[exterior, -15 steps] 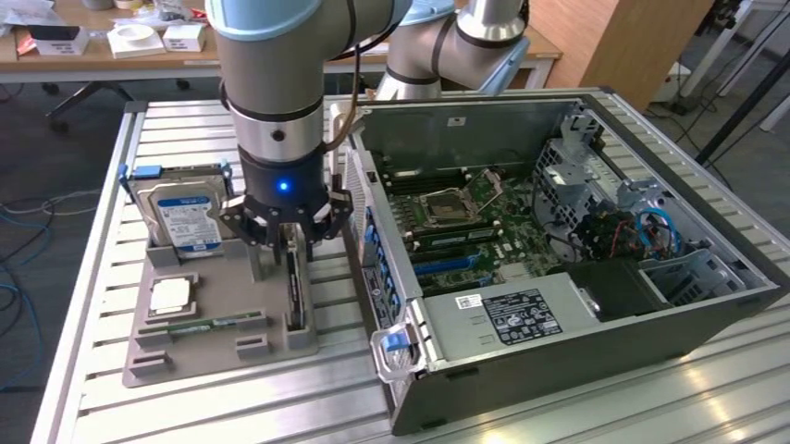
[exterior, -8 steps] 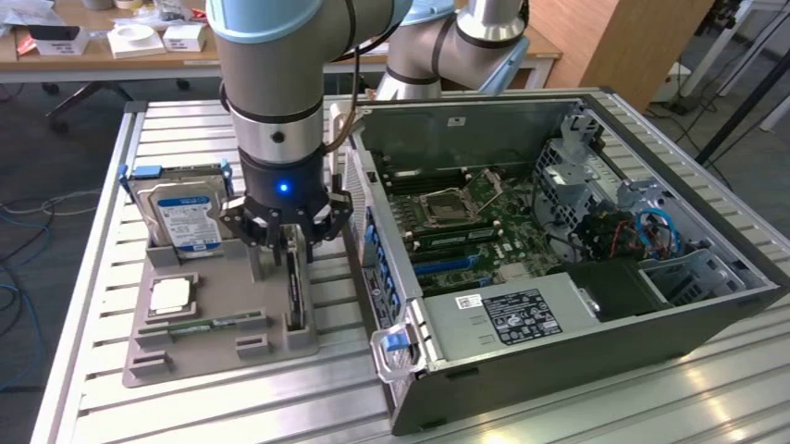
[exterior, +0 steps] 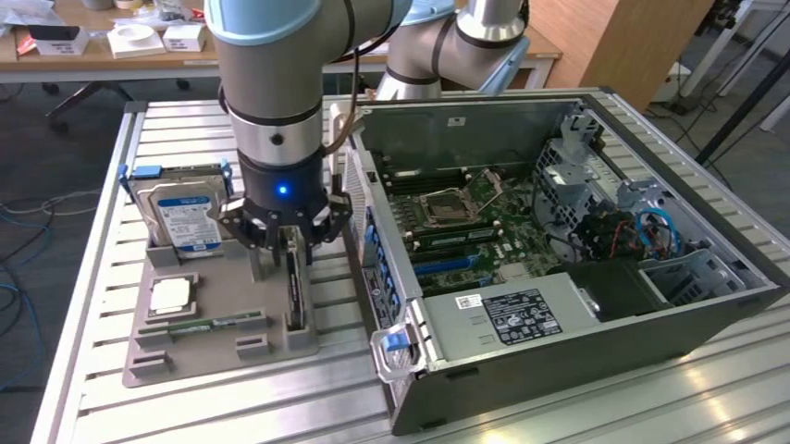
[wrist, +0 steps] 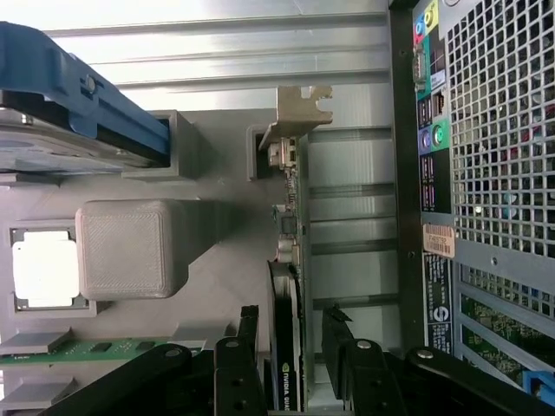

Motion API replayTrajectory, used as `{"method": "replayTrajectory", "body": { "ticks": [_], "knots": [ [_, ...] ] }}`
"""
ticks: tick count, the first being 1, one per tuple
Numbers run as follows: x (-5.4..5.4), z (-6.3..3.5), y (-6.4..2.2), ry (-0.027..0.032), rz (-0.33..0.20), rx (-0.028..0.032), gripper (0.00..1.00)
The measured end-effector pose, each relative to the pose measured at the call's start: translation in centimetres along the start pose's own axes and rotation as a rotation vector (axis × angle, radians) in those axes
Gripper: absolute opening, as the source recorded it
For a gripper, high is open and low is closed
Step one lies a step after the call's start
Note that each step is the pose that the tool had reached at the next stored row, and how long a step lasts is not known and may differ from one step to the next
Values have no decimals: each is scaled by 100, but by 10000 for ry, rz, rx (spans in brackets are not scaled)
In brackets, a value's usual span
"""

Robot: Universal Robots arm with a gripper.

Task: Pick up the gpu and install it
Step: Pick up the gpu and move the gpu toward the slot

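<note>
- Gripper [exterior: 287,242] fingers [wrist: 248,347] are apart, one on each side of the gpu [exterior: 294,291], low over the tray [exterior: 210,356].
- Nothing is held. The wrist view shows a small gap between each finger and the card, so I think they are not touching it.
- The gpu stands on its thin edge in a slot of the tray, on the tray's side nearest the case [exterior: 556,388].
- Its tan bracket [wrist: 299,113] is at the end of the tray where the hard drive [exterior: 185,217] stands.
- The chip [exterior: 170,296] and the memory stick [exterior: 210,326] lie in the tray too, on the side away from the case. The gripper is not near them.
- The case stands open just beside the tray, and the card is not in it.
- I think this is the pick-up step, right at the grab. The install is not begun.
- A good grab calls for both fingers to press the two flat sides together, so the card does not tip.
- The tray holds the card tight in its slot, so getting it out calls for a straight pull up, not a sideways one.
</note>
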State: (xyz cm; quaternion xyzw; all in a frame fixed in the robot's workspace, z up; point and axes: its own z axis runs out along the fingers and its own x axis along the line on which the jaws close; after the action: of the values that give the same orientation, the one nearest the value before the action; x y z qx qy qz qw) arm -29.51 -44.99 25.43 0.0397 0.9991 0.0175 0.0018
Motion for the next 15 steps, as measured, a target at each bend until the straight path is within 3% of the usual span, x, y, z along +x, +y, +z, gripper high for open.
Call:
{"method": "replayTrajectory", "body": {
  "ticks": [15],
  "knots": [
    [-2, 91, -22, -2, -1, -2, 43]
  ]
}}
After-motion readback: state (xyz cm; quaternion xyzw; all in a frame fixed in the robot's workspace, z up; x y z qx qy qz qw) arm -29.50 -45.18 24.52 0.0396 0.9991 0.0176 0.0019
